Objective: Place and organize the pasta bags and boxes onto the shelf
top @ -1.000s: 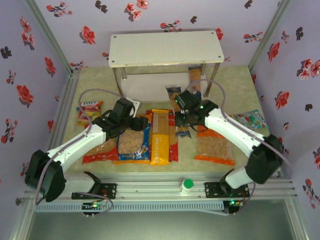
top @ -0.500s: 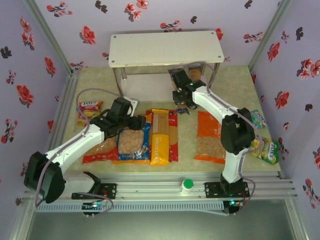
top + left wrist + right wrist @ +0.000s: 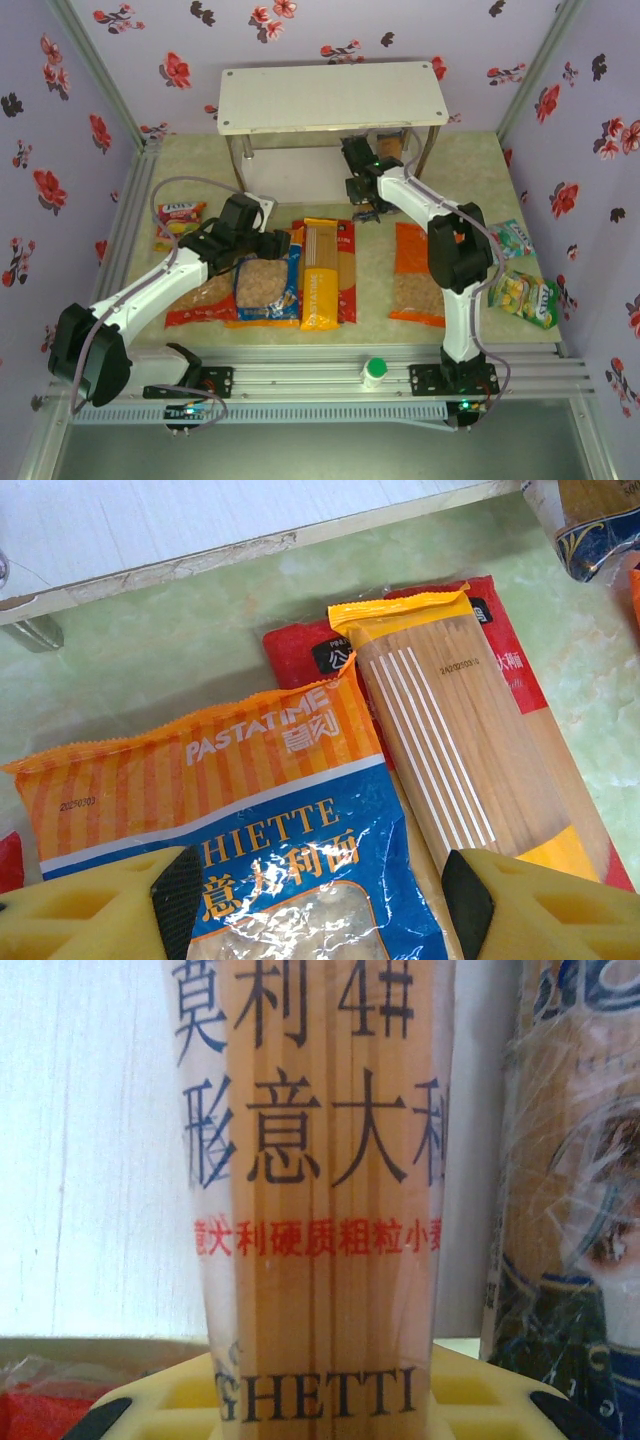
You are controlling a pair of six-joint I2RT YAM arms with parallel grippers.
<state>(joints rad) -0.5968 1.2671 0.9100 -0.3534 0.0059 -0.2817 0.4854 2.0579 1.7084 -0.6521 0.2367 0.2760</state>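
— Two arms to cover. What sits farthest left?

— A red-and-yellow snack packet (image 3: 178, 215) by the left edge of the surface (image 3: 190, 165). Nearer the arm bases the red bag (image 3: 195, 303) lies flat, partly hidden under the left arm.

— And the left gripper?

— The left gripper (image 3: 275, 243) hangs over the far end of the blue bag with orange edges (image 3: 264, 287). In the wrist view its yellow fingers (image 3: 100, 910) are spread wide, one in each lower corner. The bag lies below and between them, and nothing is pinched.

— What lies next to that bag?

— The yellow spaghetti pack (image 3: 320, 272) lies lengthwise against the bag's right edge, on top of a red pack (image 3: 347, 262).

— Now the right side.

— The right arm stretches far forward to the shelf (image 3: 330, 97). The right gripper (image 3: 363, 197) is at the front of the lower board (image 3: 295, 172), beneath the top board. It is pinching the windowed spaghetti pack (image 3: 315, 1210) by its long sides. The pack runs straight ahead out of the fingers, with white board behind it.

— Anything beside it?

— A second dark blue pack (image 3: 570, 1220) is just to its right.

— And farther right?

— The orange bag (image 3: 420, 275) lies flat on the surface, apart from that gripper. A teal packet (image 3: 512, 238) and a green-and-yellow packet (image 3: 525, 298) are near the right edge.
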